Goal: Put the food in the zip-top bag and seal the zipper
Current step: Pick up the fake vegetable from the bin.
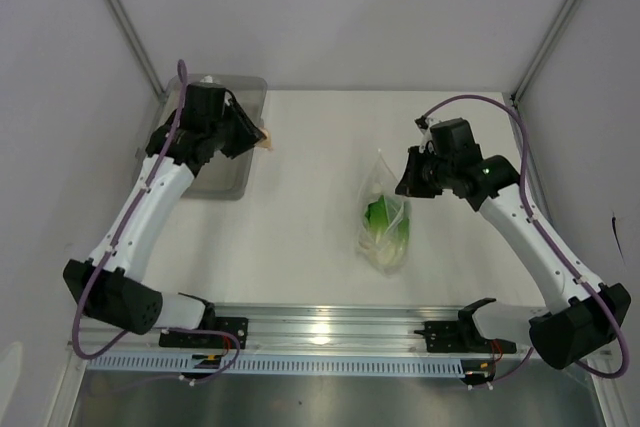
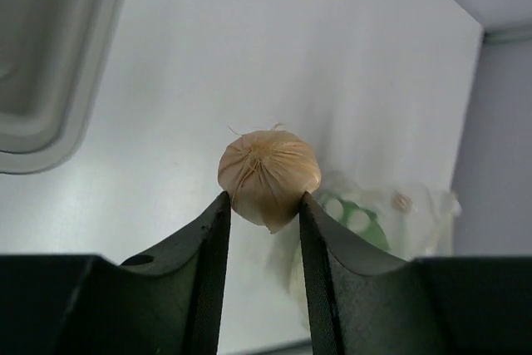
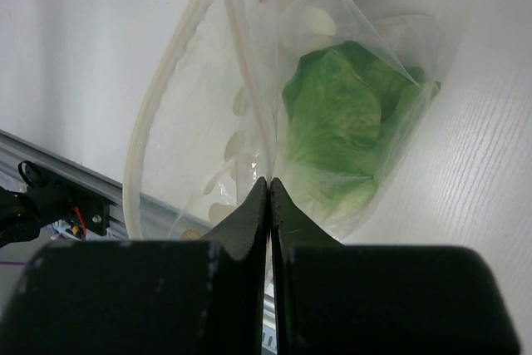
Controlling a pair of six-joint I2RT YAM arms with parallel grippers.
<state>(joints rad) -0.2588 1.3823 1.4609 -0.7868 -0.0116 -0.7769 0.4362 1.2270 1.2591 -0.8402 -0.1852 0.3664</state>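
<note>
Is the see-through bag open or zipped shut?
Open. In the right wrist view the zip-top bag shows its two rim strips curving apart, and the right gripper pinches one.

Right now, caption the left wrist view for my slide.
Left end effector grips the pale beige lump over the white table, bagged lettuce and grey bin behind.

You have bright, even light from above, so shadows on the white table (image 1: pixel 300 197) are faint. Glare flares on the metal rail (image 1: pixel 330 319) at the bottom of the top view. The zip-top bag (image 2: pixel 416 205) (lower right, left wrist view) sits out of focus.
</note>
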